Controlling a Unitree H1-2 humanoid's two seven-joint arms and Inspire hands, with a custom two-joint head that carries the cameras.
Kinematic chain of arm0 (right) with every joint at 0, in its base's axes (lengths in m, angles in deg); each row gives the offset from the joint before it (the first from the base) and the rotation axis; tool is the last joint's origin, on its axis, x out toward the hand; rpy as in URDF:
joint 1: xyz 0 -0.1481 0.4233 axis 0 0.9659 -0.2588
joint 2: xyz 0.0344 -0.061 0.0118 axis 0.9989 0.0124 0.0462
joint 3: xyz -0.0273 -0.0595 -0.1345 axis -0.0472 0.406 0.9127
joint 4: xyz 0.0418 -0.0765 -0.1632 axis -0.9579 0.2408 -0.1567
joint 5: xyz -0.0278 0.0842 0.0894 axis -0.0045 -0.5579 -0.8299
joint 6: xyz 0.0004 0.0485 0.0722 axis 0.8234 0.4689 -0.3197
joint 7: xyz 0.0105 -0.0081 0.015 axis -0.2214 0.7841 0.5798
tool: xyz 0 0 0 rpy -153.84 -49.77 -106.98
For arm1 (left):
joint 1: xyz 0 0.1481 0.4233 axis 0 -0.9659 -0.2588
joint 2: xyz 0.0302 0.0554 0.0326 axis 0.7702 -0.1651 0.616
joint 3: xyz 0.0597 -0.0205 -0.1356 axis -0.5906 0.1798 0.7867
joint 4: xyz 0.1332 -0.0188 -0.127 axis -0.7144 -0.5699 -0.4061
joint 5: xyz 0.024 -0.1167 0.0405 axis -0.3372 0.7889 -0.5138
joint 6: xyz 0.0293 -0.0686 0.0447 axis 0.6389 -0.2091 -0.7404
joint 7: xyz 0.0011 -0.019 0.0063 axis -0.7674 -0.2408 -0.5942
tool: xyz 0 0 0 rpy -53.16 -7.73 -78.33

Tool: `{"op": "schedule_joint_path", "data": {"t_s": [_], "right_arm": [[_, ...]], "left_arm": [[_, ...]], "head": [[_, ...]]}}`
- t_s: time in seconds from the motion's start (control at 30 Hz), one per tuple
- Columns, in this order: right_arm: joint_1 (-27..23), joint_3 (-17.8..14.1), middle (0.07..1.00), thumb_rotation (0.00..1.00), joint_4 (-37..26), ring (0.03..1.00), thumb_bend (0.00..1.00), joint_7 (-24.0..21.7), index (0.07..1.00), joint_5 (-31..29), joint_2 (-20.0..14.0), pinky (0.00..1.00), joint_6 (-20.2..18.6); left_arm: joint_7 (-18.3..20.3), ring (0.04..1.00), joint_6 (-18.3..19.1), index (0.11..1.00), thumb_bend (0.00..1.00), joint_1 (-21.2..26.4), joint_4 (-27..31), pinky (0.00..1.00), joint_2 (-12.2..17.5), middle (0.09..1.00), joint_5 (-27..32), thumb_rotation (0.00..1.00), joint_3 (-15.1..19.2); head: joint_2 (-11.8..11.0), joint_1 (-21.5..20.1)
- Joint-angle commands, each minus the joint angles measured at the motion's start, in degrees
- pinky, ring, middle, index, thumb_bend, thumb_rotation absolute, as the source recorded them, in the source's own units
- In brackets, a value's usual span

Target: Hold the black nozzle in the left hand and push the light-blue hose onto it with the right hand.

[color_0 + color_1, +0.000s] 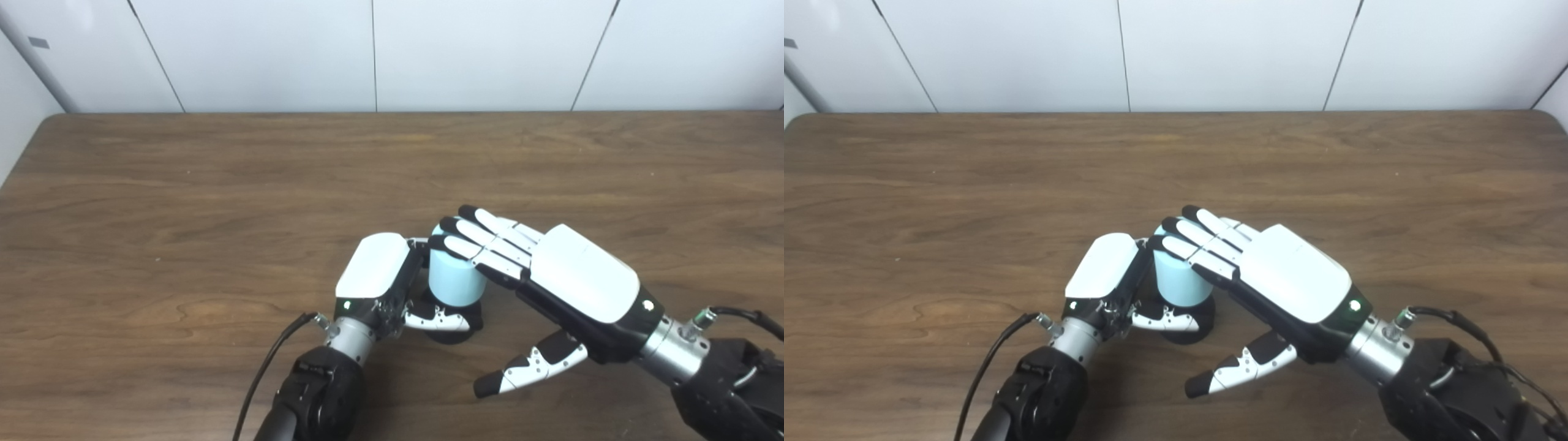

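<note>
The big brown table [184, 184] lies under everything. The right hand [576, 275] is the biggest thing on it. Its fingers [484, 236] are stretched out flat and rest on top of the light-blue hose [452, 282]. Its thumb sticks out low and touches nothing, so this hand holds nothing; it only presses down.

The left hand [380, 275] is smaller in the picture. Its fingers are curled around the black nozzle [456, 321], with the thumb across the front of it, so it grips the nozzle down low.

The hose is a short, fat tube. It stands up straight, just under the right fingers and right beside the left fingers. Its long way runs up and down, and its top points up at the flat fingers. The nozzle peeks out below it, sitting on the table.

I think the pushing step is happening now. Next, the right hand should push straight down while the left hand holds tight, so nothing tips.
</note>
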Motion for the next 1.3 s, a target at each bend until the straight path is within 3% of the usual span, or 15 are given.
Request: {"op": "schedule_joint_path", "data": {"t_s": [0.0,0.47,1.27], "right_arm": [[2.9,1.8,0.947,0.79,2.9,0.968,0.65,-5.2,0.916,1.9,-2.4,0.89,0.1],[3.1,3.4,0.953,0.79,3.8,0.971,0.65,-5.4,0.919,2.9,-2.7,0.90,0.0],[2.6,2.4,0.951,0.80,3.4,0.978,0.65,-5.0,0.931,2.4,-2.8,0.91,-0.9]], "left_arm": [[1.8,0.621,1.7,0.489,0.52,-0.6,-0.2,0.68,0.5,0.487,-0.7,0.00,0.4],[2.2,0.619,1.6,0.488,0.52,-0.4,-0.2,0.68,0.7,0.487,-0.8,0.00,0.3],[1.8,0.614,1.0,0.488,0.52,-0.2,-0.5,0.67,0.5,0.487,-0.6,0.00,0.5]], "head": [[0.0,0.0],[0.1,0.1],[0.2,0.1]]}}
